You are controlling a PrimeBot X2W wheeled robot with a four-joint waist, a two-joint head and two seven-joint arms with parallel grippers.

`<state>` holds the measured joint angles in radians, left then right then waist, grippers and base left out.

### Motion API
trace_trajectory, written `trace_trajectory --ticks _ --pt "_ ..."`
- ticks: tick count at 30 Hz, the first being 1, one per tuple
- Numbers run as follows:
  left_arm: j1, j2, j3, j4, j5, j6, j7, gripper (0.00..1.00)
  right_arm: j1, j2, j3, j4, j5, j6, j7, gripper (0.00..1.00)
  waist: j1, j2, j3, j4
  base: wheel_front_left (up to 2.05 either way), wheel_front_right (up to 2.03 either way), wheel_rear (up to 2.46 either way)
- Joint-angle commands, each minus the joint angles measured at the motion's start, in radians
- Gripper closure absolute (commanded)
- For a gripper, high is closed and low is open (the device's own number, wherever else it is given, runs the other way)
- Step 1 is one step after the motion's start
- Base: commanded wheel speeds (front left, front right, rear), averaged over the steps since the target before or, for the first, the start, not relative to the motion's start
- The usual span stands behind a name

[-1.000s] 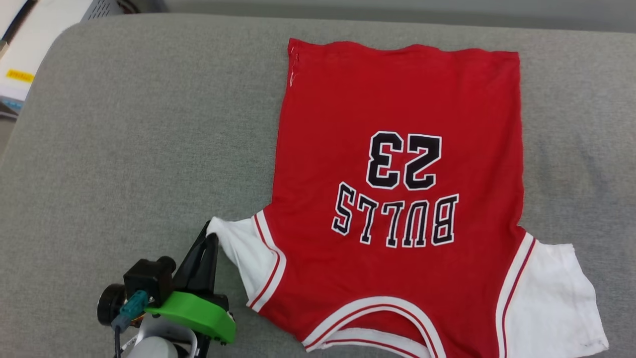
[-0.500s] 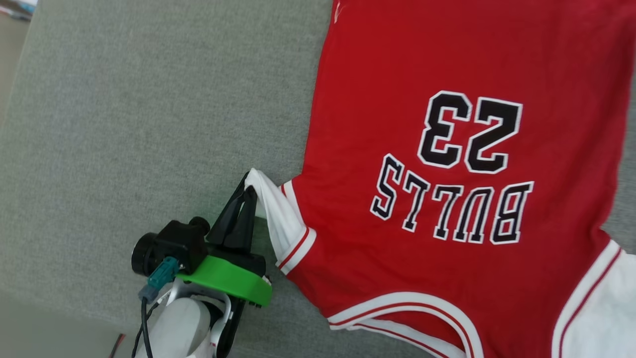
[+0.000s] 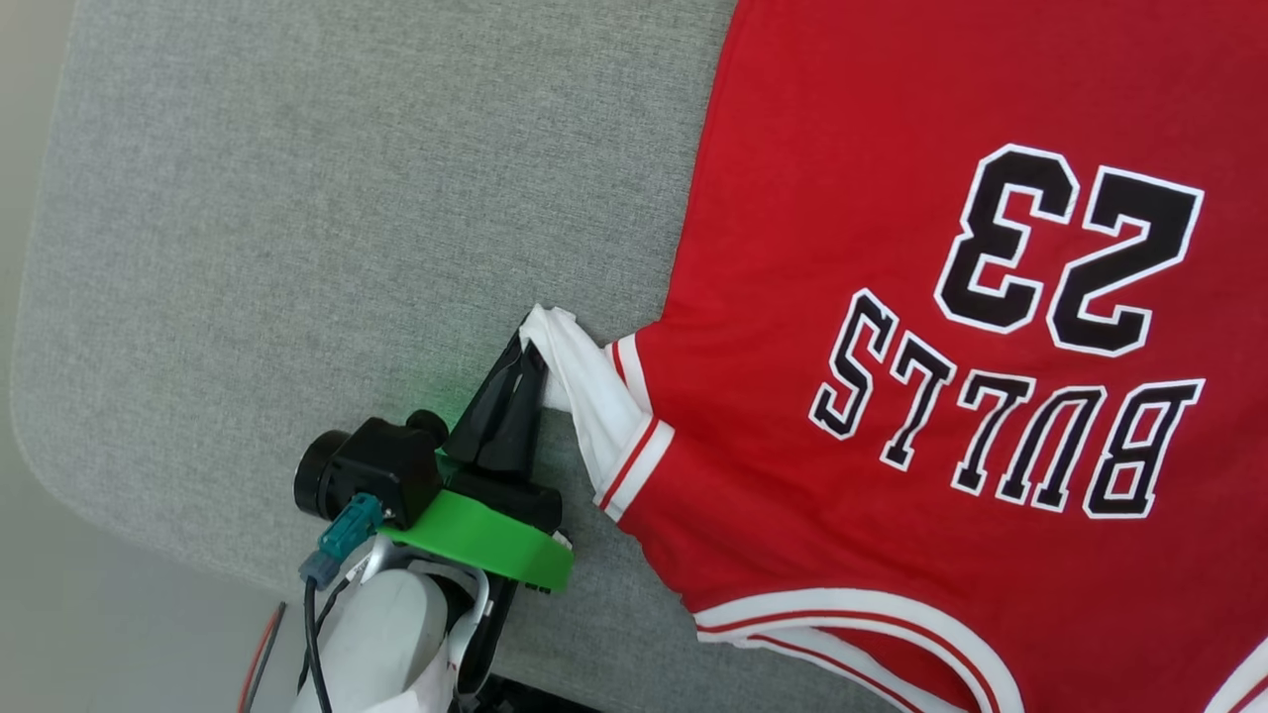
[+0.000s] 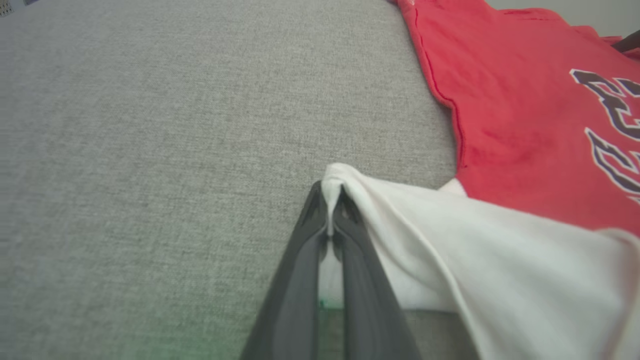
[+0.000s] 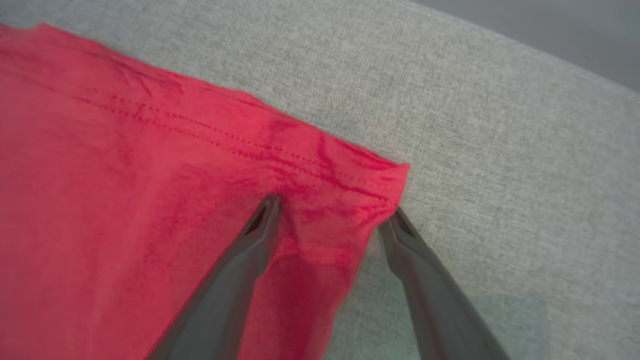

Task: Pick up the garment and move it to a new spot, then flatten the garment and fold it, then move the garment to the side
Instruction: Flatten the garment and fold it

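While our left end effector (image 3: 530, 347) clamps the garment (image 3: 842, 198) sleeve, right end effector (image 5: 334, 207) gapes astride the hem; folding not yet begun

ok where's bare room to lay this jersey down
Bare grey fabric surface runs from its rounded left edge to the jersey's side seam, beyond the left gripper. A strip lies past the hem by the right gripper. The jersey covers the rest.

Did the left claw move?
Yes. The left claw, shut on the sleeve, has drawn in toward the red side edge of the shirt, which lies flat on the cushion.
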<state>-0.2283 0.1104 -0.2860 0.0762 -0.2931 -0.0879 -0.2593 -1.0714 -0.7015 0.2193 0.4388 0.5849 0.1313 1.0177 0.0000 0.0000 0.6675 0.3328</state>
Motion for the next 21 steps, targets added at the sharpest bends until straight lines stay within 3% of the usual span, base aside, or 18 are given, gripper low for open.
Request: trace_trajectory --ticks 1,2,13,15,21 --pt "-0.014 -0.006 0.006 0.011 0.009 -0.005 -0.002 1.0 0.09 0.013 0.034 0.048 0.006 -0.001 0.02 0.84 0.0 0.0 -0.002 0.002 0.0 0.0 0.0" --pt "-0.014 -0.008 0.009 0.014 0.013 -0.009 -0.002 1.0 0.094 0.005 0.032 0.049 0.009 -0.001 0.014 1.0 0.0 0.0 -0.008 0.001 0.0 0.0 0.0" --pt "0.039 -0.014 0.068 0.035 0.029 -0.024 -0.002 1.0 0.082 -0.034 0.075 -0.017 0.037 -0.001 -0.169 1.0 0.0 0.0 -0.126 -0.06 0.0 0.0 0.0" --pt "0.069 -0.01 0.092 0.045 0.036 -0.026 -0.002 1.0 0.123 -0.069 0.11 -0.068 0.07 -0.001 -0.275 1.0 0.0 0.0 -0.199 -0.093 0.0 0.0 0.0" --pt "0.123 0.007 0.128 0.068 0.03 -0.029 -0.002 1.0 0.282 -0.125 0.122 -0.151 0.14 -0.001 -0.413 1.0 0.0 0.0 -0.307 -0.158 0.0 0.0 0.0"
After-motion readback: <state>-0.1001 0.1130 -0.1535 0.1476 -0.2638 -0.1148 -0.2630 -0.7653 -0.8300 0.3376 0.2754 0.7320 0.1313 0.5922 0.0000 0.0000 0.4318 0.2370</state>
